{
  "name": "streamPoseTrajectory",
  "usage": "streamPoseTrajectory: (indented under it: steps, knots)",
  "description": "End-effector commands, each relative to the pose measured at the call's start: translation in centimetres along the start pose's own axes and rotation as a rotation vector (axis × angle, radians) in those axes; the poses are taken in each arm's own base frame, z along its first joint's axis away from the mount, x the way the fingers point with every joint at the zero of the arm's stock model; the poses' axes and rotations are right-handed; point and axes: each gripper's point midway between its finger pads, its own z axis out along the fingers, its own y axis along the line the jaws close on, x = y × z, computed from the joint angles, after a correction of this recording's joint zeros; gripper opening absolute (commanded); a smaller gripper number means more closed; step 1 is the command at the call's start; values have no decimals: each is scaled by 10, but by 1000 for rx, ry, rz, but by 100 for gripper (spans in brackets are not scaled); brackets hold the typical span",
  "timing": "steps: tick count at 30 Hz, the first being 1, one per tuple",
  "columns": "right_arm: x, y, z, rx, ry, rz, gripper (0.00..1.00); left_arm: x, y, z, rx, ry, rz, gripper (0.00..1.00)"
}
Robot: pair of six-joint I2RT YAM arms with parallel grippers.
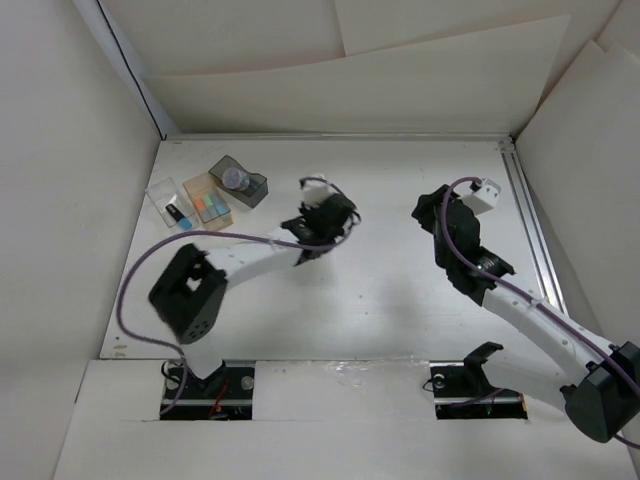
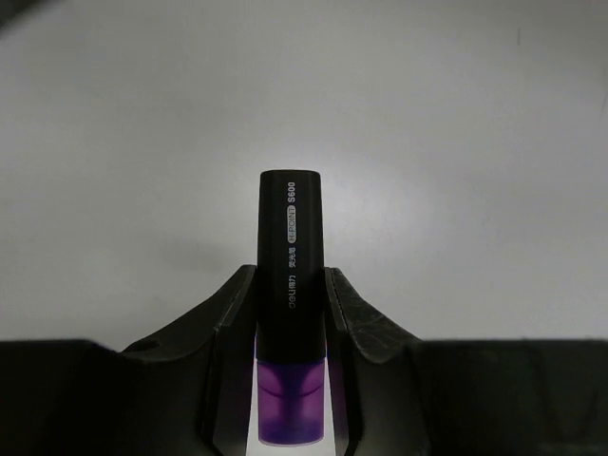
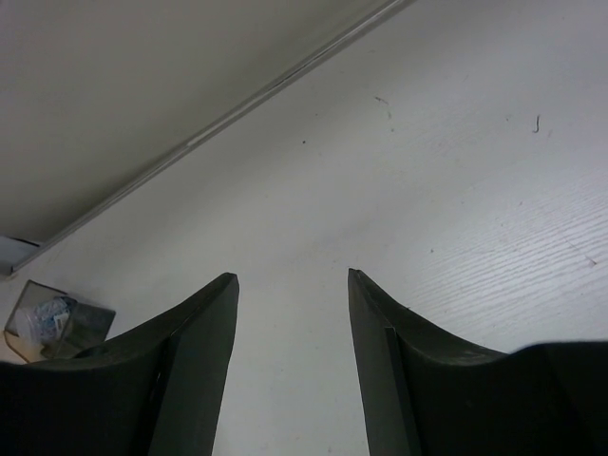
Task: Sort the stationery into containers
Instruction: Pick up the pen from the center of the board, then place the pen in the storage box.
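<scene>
My left gripper (image 2: 290, 275) is shut on a black marker with a purple end (image 2: 290, 256); the black body sticks out past the fingertips and the purple end sits between the fingers. In the top view the left gripper (image 1: 322, 222) hangs over the table's middle. Three boxes stand at the back left: a clear box (image 1: 170, 204) holding a black marker with a cyan end, an amber-tan box (image 1: 207, 197) holding small flat coloured blocks, and a smoky dark grey box (image 1: 240, 181) holding a clear tube. My right gripper (image 3: 293, 277) is open and empty, at the right (image 1: 432, 208).
White walls enclose the table. A metal rail (image 1: 533, 220) runs along the right edge. A white block (image 1: 486, 195) sits on the right arm's wrist. The grey box shows at the far left of the right wrist view (image 3: 57, 321).
</scene>
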Motion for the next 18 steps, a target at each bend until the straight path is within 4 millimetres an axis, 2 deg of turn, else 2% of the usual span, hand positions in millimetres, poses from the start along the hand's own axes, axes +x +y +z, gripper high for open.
streamPoseTrajectory:
  steps: [1,3,4,5,7,8,9,10,11,12,14,15,18]
  knots:
    - [-4,5,0,-25,0,24,56,-105,64,-12,-39,-169,-224,0]
    - [-1,7,1,-36,8,15,56,-131,97,-12,-71,-209,-283,0]
    - [-1,11,1,-50,10,22,56,-157,131,-12,-118,-253,-346,0]
    - [0,12,3,-48,12,10,56,-170,147,-12,-137,-278,-367,0]
    - [5,13,5,-52,28,2,56,-185,183,-10,-192,-303,-407,0]
    - [9,13,6,-53,40,-5,56,-197,222,-7,-261,-325,-443,0]
    - [10,16,7,-61,45,-15,56,-206,235,-8,-270,-335,-467,0]
    - [10,16,7,-61,45,-16,56,-209,252,-4,-299,-335,-472,0]
    - [11,17,7,-68,51,-16,56,-209,286,3,-372,-324,-488,0]
    - [12,18,9,-69,50,-15,56,-213,302,4,-407,-327,-495,0]
    - [13,19,8,-79,58,-24,56,-209,328,11,-464,-299,-503,0]
    - [13,19,8,-79,58,-24,56,-204,351,18,-518,-279,-521,0]
    - [13,22,8,-90,58,-18,56,-189,376,28,-575,-227,-527,2]
